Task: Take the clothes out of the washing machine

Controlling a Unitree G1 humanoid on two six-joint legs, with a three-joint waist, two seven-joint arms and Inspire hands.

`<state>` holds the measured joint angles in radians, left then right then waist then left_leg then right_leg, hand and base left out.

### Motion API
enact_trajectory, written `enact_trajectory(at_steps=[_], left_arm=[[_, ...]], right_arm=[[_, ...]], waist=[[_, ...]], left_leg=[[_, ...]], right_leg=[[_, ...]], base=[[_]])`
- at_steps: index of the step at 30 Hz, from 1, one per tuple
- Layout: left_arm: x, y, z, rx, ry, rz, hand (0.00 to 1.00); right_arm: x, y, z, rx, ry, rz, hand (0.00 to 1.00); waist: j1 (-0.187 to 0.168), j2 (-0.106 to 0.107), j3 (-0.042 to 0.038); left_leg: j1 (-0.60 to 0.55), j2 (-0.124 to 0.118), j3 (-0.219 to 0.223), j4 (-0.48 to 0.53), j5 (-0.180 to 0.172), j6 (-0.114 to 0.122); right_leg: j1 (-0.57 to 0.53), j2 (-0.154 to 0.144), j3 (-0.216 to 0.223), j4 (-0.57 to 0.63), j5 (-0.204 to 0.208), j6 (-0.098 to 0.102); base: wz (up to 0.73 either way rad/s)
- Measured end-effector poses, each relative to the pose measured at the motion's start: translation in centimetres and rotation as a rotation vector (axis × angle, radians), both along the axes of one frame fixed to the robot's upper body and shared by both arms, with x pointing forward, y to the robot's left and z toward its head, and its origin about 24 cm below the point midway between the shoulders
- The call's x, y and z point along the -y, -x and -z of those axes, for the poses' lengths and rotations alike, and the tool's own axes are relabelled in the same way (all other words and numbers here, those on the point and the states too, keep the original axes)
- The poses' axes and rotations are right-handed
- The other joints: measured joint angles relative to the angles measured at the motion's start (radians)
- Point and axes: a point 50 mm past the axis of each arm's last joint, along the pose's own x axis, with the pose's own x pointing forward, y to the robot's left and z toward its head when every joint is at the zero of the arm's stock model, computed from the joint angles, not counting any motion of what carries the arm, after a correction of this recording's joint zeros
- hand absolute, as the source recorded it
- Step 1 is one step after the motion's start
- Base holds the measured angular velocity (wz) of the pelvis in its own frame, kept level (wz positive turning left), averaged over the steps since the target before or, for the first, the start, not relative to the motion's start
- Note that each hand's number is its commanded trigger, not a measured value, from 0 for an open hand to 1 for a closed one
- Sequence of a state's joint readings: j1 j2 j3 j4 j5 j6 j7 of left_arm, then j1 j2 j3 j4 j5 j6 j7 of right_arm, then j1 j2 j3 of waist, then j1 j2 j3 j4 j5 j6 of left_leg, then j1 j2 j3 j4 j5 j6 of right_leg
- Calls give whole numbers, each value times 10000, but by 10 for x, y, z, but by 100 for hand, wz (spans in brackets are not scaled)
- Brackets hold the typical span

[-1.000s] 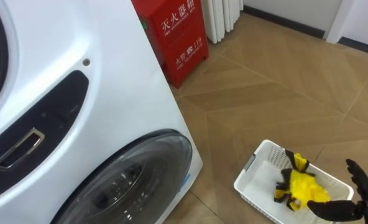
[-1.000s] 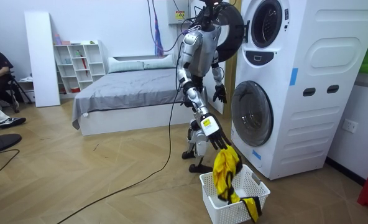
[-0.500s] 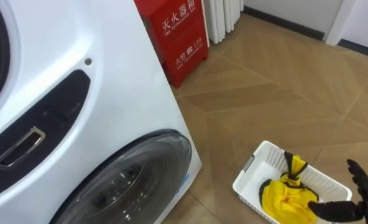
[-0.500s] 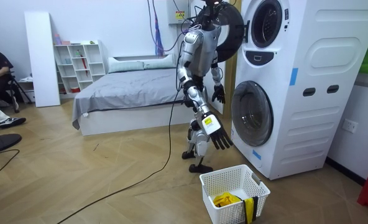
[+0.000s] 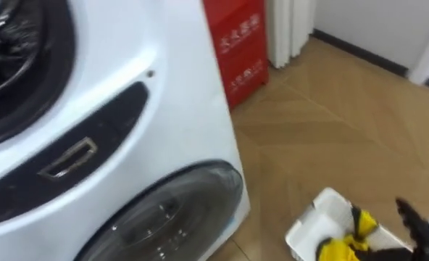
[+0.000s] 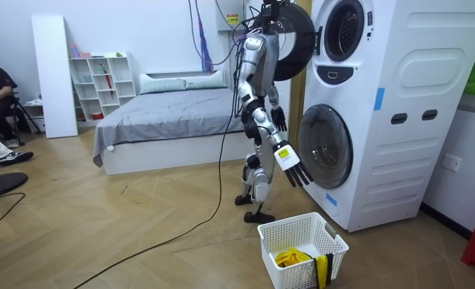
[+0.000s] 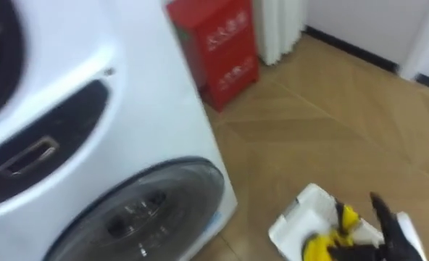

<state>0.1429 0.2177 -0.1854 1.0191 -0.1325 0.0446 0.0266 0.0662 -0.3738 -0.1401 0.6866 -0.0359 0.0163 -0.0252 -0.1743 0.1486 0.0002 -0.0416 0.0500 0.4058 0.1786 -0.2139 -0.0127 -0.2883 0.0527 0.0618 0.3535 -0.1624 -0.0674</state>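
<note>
Yellow garment with black trim (image 6: 290, 258) lies bunched at the bottom of the white slatted plastic laundry basket (image 6: 271, 253), which sits on the floor just beside the white stacked washing machine (image 6: 398, 120). Right hand (image 6: 294, 171) hangs above the basket, fingers spread, holding nothing. Left hand (image 6: 278, 119) is up by the machine front; can't tell its fingers. Risks as I see them: a black-and-yellow strip (image 6: 318, 270) drapes over the basket rim, so a low pass of the hand could snag it and drag the garment out. The dark round upper door (image 6: 294, 40) stands open close to the robot's head and shoulder, so a reach into the upper drum (image 5: 15, 54) may clip it. The basket sits near the feet, so a step could kick it. Drum contents are too blurred to judge what's left.
</note>
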Motion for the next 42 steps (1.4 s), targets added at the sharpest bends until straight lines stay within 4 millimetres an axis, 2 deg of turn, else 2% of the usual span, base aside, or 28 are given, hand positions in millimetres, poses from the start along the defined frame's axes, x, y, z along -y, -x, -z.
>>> enact_trajectory(at_steps=[1, 2, 4, 5, 6, 7, 8, 10, 15, 18, 19, 22, 26, 28, 31, 34, 38, 42], left_arm=[[-1, 4, -1, -24, -80, 96, 0], [-2, 5, -1, -14, -113, 129, 0], [-5, 7, -1, -79, -274, 170, 0], [-5, 8, -1, -82, -311, 164, 0], [-6, 8, -1, -80, -351, 77, 0], [-8, 12, -1, -130, -366, -120, 0], [-8, 11, -1, -120, -393, -190, 0], [-9, 16, 0, -313, -499, -498, 0], [-11, 25, 1, -443, -735, -1301, 0], [-9, 28, 2, -509, -805, -1287, 0], [-9, 28, 2, -475, -832, -1362, 0], [-10, 26, 1, -351, -1077, -1474, 0], [-9, 27, 3, -444, -1039, -1618, 0], [-10, 26, 2, -413, -1054, -1723, 0], [-10, 26, 2, -383, -1088, -1721, 0], [-11, 27, 2, -389, -1248, -1757, 0], [-11, 28, 2, -439, -1247, -1752, 0], [-7, 27, 3, -524, -1279, -1351, 0]], right_arm=[[-3, 12, 12, -488, -515, 322, 0], [-4, 19, 18, -677, -831, 558, 0], [-9, 49, 42, -1614, -1927, 1702, 0], [-10, 56, 47, -1888, -2104, 1982, 0], [-12, 68, 55, -2335, -2417, 2493, 0], [-16, 78, 61, -2623, -2758, 2963, 0], [-18, 83, 64, -2724, -2952, 3209, 0], [-29, 105, 76, -3252, -3681, 4208, 0], [-61, 130, 93, -4254, -4623, 4777, 0], [-71, 133, 97, -4508, -4984, 4579, 0], [-74, 134, 98, -4704, -4947, 4287, 0], [-77, 131, 99, -5051, -4776, 3485, 0], [-82, 124, 99, -5283, -4540, 2706, 0], [-87, 118, 99, -5313, -4467, 2270, 0], [-89, 115, 100, -5497, -4258, 1740, 0], [-91, 113, 100, -5659, -4028, 1211, 0], [-92, 108, 100, -5753, -3725, 710, 0], [-91, 105, 99, -5751, -3287, 541, 0]], waist=[[53, -159, -66], [54, -249, -59], [176, -623, -46], [216, -727, -51], [319, -864, -98], [468, -1018, -64], [516, -1099, -46], [677, -1281, -28], [975, -1521, 22], [1020, -1512, 35], [1177, -1516, 39], [1328, -1545, 54], [1550, -1676, 98], [1636, -1764, 149], [1884, -1810, 139], [2097, -1897, 88], [2142, -1868, 78], [2105, -1668, 88]], left_leg=[[97, 29, -230, -5, 0, -1], [178, 49, -347, -25, 1, -3], [471, 79, -836, -136, 2, -5], [519, 81, -903, -137, 2, -6], [585, 80, -1082, -142, 3, -8], [690, 77, -1200, -161, 2, -10], [727, 75, -1252, -162, 2, -10], [900, 64, -1594, -211, 2, -10], [1156, 39, -2065, -327, -1, -14], [1232, 9, -2227, -333, -1, -15], [1256, 2, -2292, -333, -1, -14], [1246, -23, -2807, -336, -2, -14], [1250, -30, -2839, -332, -2, -13], [1247, -55, -2840, -322, -2, -13], [1245, -108, -2921, -292, -4, -10], [1227, -131, -3029, -289, -5, -9], [1233, -144, -3102, -259, -5, -8], [1239, -136, -3249, -262, -5, -9]], right_leg=[[247, -33, -209, -167, -9, -10], [408, -48, -351, -261, -9, -12], [1009, -102, -841, -637, -18, -26], [1119, -123, -942, -729, -17, -25], [1312, -132, -1059, -904, -8, -12], [1515, -159, -1208, -1053, 2, 2], [1626, -163, -1255, -1155, 14, 16], [2107, -186, -1522, -1560, 80, 58], [2753, -224, -2034, -2027, 91, 93], [3027, -254, -2174, -2177, 70, 120], [3068, -255, -2178, -2189, 67, 125], [3105, -258, -2288, -2183, 66, 125], [3148, -270, -2387, -2184, 63, 131], [3200, -307, -2485, -2200, 45, 150], [3170, -354, -2529, -2191, 20, 191], [3192, -372, -2583, -2180, 13, 205], [3250, -383, -2646, -2188, 12, 210], [3356, -373, -2709, -2187, 13, 210]], base=[[45], [58], [66], [56], [38], [33], [31], [39], [30], [20], [5], [5], [10], [22], [11], [10], [4], [5]])
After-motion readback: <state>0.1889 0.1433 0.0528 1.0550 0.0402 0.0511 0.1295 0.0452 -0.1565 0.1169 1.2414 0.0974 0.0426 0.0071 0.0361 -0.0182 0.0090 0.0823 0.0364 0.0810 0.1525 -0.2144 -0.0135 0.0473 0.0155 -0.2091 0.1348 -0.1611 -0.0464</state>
